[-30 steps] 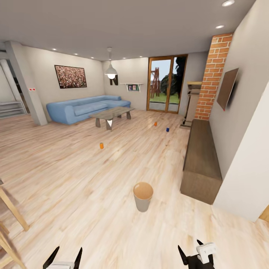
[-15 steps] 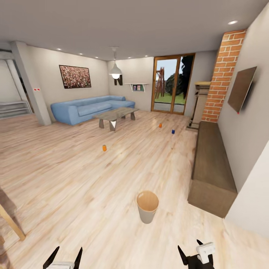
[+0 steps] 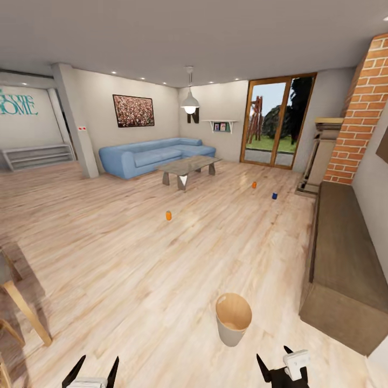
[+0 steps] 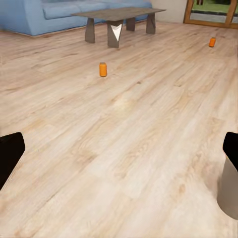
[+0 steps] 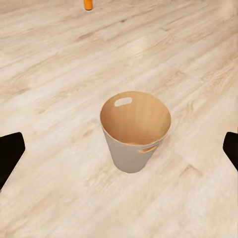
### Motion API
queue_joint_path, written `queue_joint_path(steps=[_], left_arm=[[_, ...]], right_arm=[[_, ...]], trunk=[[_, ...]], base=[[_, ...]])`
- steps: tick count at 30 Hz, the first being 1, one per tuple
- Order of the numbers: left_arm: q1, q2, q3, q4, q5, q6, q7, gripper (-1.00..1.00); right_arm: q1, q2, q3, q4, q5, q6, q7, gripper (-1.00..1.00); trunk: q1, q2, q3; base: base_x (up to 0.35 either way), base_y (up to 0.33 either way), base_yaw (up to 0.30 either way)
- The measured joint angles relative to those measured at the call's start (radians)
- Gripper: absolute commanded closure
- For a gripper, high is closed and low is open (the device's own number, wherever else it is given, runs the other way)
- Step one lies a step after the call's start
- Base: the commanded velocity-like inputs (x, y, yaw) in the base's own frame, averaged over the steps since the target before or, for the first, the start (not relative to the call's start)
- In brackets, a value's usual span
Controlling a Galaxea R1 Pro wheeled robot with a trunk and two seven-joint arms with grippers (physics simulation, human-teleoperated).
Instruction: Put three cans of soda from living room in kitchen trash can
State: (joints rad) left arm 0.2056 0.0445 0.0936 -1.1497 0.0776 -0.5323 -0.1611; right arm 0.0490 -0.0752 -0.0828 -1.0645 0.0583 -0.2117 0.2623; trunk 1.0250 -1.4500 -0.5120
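Three soda cans stand apart on the pale wood floor of the living room: an orange can [image 3: 168,215] nearest, a second orange can [image 3: 254,185] and a blue can [image 3: 274,196] farther back. The trash can [image 3: 230,335], copper inside with a pale wall, stands upright and empty just ahead of my right gripper [image 3: 275,366]. My left gripper [image 3: 90,372] is open and empty, as is the right. The left wrist view shows the near orange can [image 4: 102,69], the far one [image 4: 212,42] and the bin's wall [image 4: 229,193]. The right wrist view looks down on the trash can [image 5: 126,156].
A blue corner sofa [image 3: 156,153] and a low coffee table [image 3: 188,164] stand at the back. A long dark wooden bench [image 3: 345,269] runs along the right wall below the brick fireplace [image 3: 358,118]. Wooden chair legs [image 3: 21,307] are at the near left.
The whole head view has shifted as the camera moved: the room slid right and the trash can now sits closer and lower. Both grippers hold the same open pose.
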Motion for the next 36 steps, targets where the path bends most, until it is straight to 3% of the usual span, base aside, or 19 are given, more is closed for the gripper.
queue_joint_path(steps=[30,36], left_arm=[[-0.001,-0.008,-0.003,0.005,-0.014,0.007,0.002,-1.00],[-0.002,-0.009,0.001,0.008,-0.069,0.007,0.003,-1.00]], right_arm=[[0.000,0.000,-0.003,0.001,-0.002,0.000,0.000,-1.00],[0.000,-0.001,-0.003,0.001,-0.002,0.000,0.000,-1.00]], trunk=[[0.000,0.000,0.000],[0.000,0.000,0.000]], base=[[0.323,-0.053,0.030],[0.289,-0.049,0.000]])
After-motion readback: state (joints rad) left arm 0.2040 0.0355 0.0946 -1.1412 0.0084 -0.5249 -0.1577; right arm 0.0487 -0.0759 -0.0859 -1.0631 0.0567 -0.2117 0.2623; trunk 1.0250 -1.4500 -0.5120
